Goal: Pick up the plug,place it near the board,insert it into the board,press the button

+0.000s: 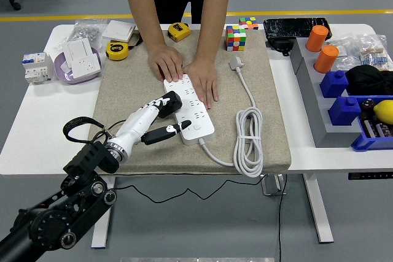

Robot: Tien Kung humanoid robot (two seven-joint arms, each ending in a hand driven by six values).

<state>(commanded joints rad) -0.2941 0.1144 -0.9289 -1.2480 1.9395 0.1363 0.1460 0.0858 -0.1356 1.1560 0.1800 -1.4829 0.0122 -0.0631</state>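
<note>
Two bare hands of a person (187, 72) standing at the far side lie flat on the far end of the white power strip (190, 110), pressing it onto the mat and covering its upper sockets. Around it lie a coiled white cable (248, 140) running from the strip's near end up to a white plug head (236, 62), a colourful puzzle cube (236, 37) with a smaller one (248, 23) behind it, two yellow tape measures (116, 50) (178, 31), a white socket block on a purple roll (78, 61), a small breaker unit (35, 67), and clear bags at the far left. On the right stand a grey tray wall (310, 99), two orange cylinders (322, 47), blue bins (347, 96) and a yellow fruit (384, 110). The strip sits on a beige felt mat (123, 96) spread over a white table (37, 127), above a grey floor with a yellow line and an office chair base in the far left corner. The left hand (156, 121), white with dark fingers, reaches in from the lower left and grips the black plug (169, 104) between curled fingers, one dark finger (167, 132) pointing toward the strip's near end. The plug sits at the strip's left edge, touching or just above it; whether its pins are in a socket cannot be told.
</note>
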